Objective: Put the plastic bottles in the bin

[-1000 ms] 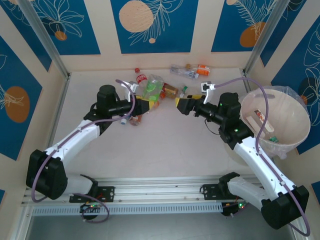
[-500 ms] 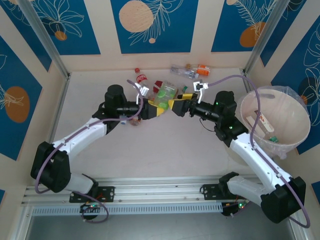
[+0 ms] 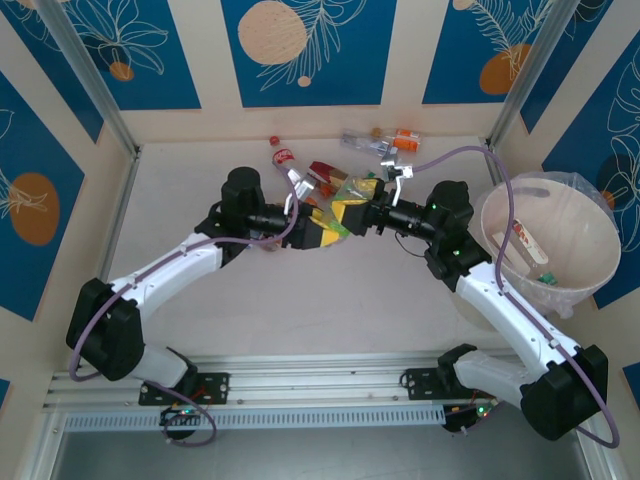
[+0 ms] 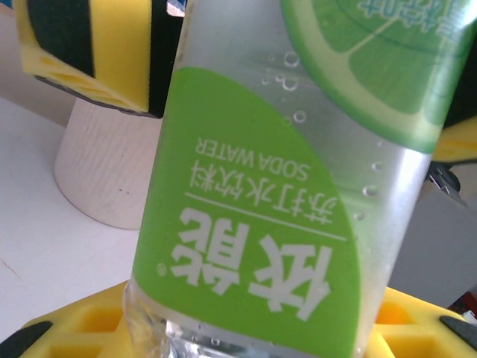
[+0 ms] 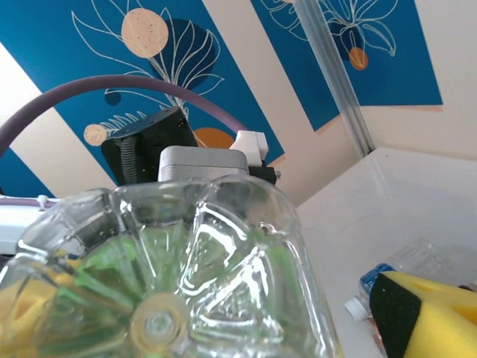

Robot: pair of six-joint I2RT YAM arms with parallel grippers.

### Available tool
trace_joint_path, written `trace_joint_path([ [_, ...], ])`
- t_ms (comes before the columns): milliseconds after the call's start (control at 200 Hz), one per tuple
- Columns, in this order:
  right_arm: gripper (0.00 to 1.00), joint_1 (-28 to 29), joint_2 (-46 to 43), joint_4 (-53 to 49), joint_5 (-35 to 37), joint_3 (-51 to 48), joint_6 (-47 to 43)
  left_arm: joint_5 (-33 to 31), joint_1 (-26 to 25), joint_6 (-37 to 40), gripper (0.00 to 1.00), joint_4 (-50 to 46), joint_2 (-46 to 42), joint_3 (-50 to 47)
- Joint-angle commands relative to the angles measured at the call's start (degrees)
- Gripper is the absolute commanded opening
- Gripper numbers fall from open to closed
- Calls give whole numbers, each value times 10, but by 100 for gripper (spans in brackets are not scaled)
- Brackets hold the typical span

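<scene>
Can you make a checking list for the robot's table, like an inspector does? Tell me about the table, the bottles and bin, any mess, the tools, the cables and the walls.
Surface: pale table, bare in the middle, no spills seen.
Job's things: green-label bottle sits between the two arms; loose bottles lie along the far edge; bin stands on the right with a few things inside.
Clutter: nothing seen.
Tools: left tool is shut on the green-label bottle; right tool is open around its base.
Cables: purple cables run along both arms, no snag seen.
Surroundings: blue leaf panels behind; metal rail at the near edge.
</scene>
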Motion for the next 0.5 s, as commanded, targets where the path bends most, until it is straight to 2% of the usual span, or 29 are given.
trace_joint_path([
  [0,79,3,-3,19,-14,9,-13,22,-6,31,0,-8,-1,24],
  [100,65,4,-6,-1,-5,12,-22,10,-6,33,4,-15,2,29],
  [185,56,4,-10,-26,15,16,-32,-2,-6,41,8,-30,6,36],
  [290,48,4,-17,-46,36,17,-43,-13,-6,44,21,-37,11,41],
  [365,45,4,-22,-57,50,17,-49,-20,-6,50,30,-44,13,43],
  [385,44,4,-23,-60,53,17,-50,-22,-6,52,36,-45,12,43],
  [400,43,4,-25,-62,54,17,-52,-24,-6,54,44,-47,12,43],
  [435,43,4,-27,-68,59,17,-55,-32,-6,57,71,-50,11,41],
  [450,43,4,-28,-70,61,18,-56,-37,-6,60,79,-52,10,40],
  [490,42,4,-30,-75,67,17,-59,-50,-6,69,91,-54,5,37],
])
